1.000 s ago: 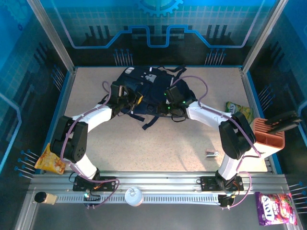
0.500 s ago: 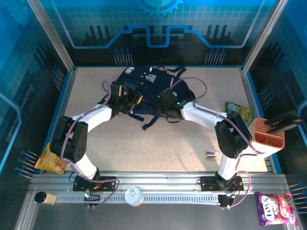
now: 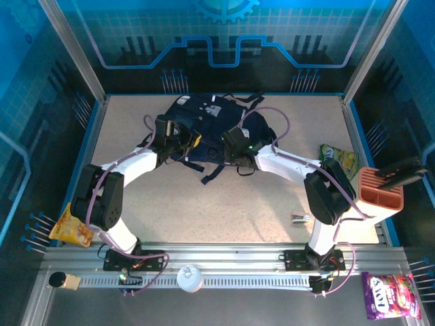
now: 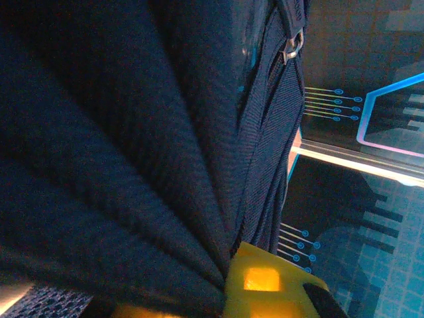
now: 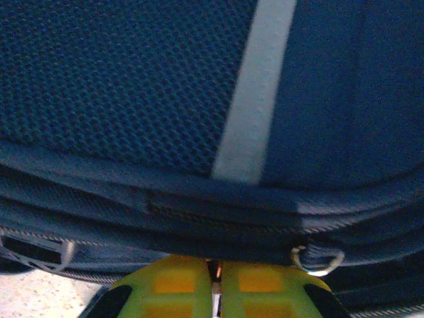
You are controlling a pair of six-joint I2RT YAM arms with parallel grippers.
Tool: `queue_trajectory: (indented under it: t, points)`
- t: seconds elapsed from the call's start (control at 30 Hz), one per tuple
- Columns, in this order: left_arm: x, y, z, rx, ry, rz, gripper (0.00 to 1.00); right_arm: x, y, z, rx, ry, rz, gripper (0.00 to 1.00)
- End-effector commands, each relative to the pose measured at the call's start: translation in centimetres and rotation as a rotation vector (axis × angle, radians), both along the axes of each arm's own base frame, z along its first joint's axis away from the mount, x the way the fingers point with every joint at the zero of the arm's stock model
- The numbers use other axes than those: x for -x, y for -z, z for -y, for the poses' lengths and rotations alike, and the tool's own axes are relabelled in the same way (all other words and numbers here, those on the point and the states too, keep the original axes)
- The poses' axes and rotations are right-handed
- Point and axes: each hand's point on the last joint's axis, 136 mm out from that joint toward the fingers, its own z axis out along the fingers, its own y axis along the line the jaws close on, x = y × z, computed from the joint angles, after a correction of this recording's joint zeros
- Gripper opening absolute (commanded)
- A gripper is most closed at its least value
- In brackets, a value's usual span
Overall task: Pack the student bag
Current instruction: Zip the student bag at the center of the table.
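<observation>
Navy, white-striped fabric backpack (image 3: 204, 115) is pinched in gathered folds by the left gripper (image 4: 225, 291); the right gripper (image 5: 213, 281) is clenched at its zipped edge.

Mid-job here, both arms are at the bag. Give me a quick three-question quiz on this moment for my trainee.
1. True or false: the left gripper is clamped on bunched fabric of the student bag.
2. Which item stands at the right edge of the table? A) orange-brown holder B) yellow packet C) white cup
3. Fill in: the right gripper, at the bag's zippered edge, is ___ (open/shut).
Key: 1 true; 2 A; 3 shut.
</observation>
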Motion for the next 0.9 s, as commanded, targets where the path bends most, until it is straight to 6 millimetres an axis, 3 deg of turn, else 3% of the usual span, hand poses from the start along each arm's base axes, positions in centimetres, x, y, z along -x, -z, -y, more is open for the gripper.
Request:
queue_trajectory:
  t: [0.0, 0.1, 0.17, 0.33, 0.47, 0.73, 0.87]
  points:
    - [-1.5, -1.4, -2.5, -0.032, -0.027, 0.074, 0.0, -0.2, -1.0, 5.2, 0.258, 0.002, 0.071, 0.07]
    - [-1.8, -0.7, -3.6, -0.039, -0.043, 0.058, 0.0, -0.8, -1.6, 6.2, 0.323, -0.029, 0.094, 0.07]
    - [-2.1, -0.3, -4.1, -0.04, -0.049, 0.051, 0.0, -1.2, -1.4, 5.9, 0.308, -0.076, 0.087, 0.07]
    - [-2.5, 0.2, -4.5, -0.035, -0.047, 0.041, 0.0, -1.3, 0.1, 2.1, 0.119, -0.275, 0.002, 0.08]
    - [-2.5, 0.2, -4.3, -0.028, -0.035, 0.04, 0.0, -0.5, 0.7, 0.0, -0.002, -0.337, -0.047, 0.13]
    - [-2.5, 0.0, -4.3, -0.026, -0.03, 0.044, 0.0, -0.8, 1.9, -0.4, 0.021, -0.322, -0.084, 0.21]
    - [-2.5, 0.1, -4.3, -0.028, -0.029, 0.042, 0.0, -1.4, 2.0, 0.2, 0.087, -0.307, -0.074, 0.15]
